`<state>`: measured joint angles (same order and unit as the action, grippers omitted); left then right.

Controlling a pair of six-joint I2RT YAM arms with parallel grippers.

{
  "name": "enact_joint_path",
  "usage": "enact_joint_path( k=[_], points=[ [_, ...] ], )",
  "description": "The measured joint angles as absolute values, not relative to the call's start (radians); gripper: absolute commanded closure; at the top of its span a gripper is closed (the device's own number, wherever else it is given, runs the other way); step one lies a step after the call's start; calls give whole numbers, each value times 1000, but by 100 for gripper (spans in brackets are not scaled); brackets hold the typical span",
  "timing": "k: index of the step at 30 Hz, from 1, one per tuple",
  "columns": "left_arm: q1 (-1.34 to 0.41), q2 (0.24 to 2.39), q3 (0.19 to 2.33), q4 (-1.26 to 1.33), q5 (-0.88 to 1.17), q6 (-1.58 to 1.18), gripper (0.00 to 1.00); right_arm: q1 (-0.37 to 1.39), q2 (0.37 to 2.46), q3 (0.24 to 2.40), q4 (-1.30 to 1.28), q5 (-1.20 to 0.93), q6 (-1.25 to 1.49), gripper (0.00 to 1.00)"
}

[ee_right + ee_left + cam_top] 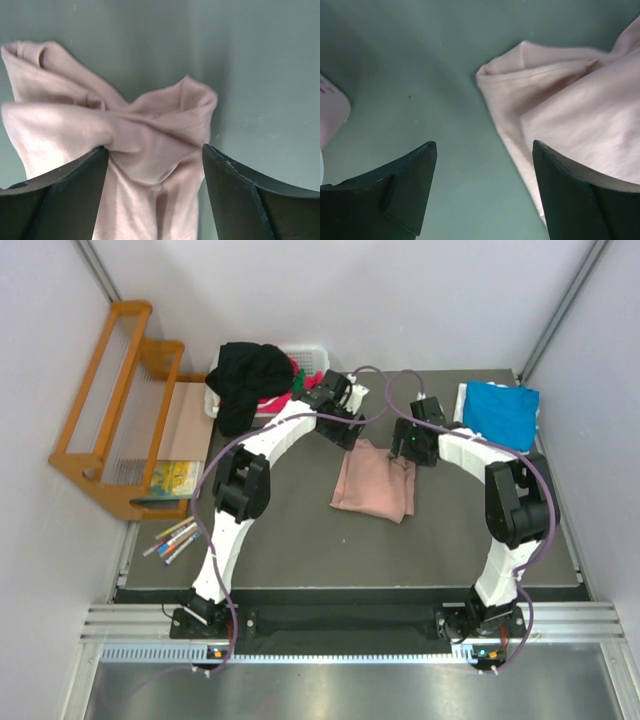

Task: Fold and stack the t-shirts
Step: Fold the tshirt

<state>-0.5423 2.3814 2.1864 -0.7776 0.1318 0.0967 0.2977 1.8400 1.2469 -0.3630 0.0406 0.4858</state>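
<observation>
A dusty pink t-shirt (372, 485) lies folded in the middle of the table. At its far left corner hovers my left gripper (345, 428), open. In the left wrist view that gripper (484, 148) has bare table between its fingers, and the pink t-shirt's side lies under the right one. My right gripper (408, 448) is at the far right corner, open. In the right wrist view its jaws (155, 149) stand wide over a bunched fold of the pink t-shirt (150, 125) without gripping it. A folded blue t-shirt (500, 412) rests at the back right.
A white slatted basket (312, 353) at the back left holds a black t-shirt (250, 380) draped over its rim and a magenta one (283, 397). A wooden rack (110, 410), a colourful pack (172, 478) and several markers (172, 538) lie left of the table.
</observation>
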Motion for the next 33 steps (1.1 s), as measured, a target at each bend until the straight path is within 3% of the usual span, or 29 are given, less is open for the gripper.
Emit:
enact_joint_path(
  k=[8,17,25,33],
  points=[
    [-527,2223,1971,-797,133,126,12,250,1856,1340,-425,64,461,14],
    [-524,1894,1784,-859,125,159,12,234,1794,1406,-505,94,448,11],
    [-484,1737,1703,-876,86,159,12,354,1649,1318,-404,-262,506,11],
    [-448,1689,1548,-891,45,159,12,325,1691,971,-25,-714,774,7]
  ],
)
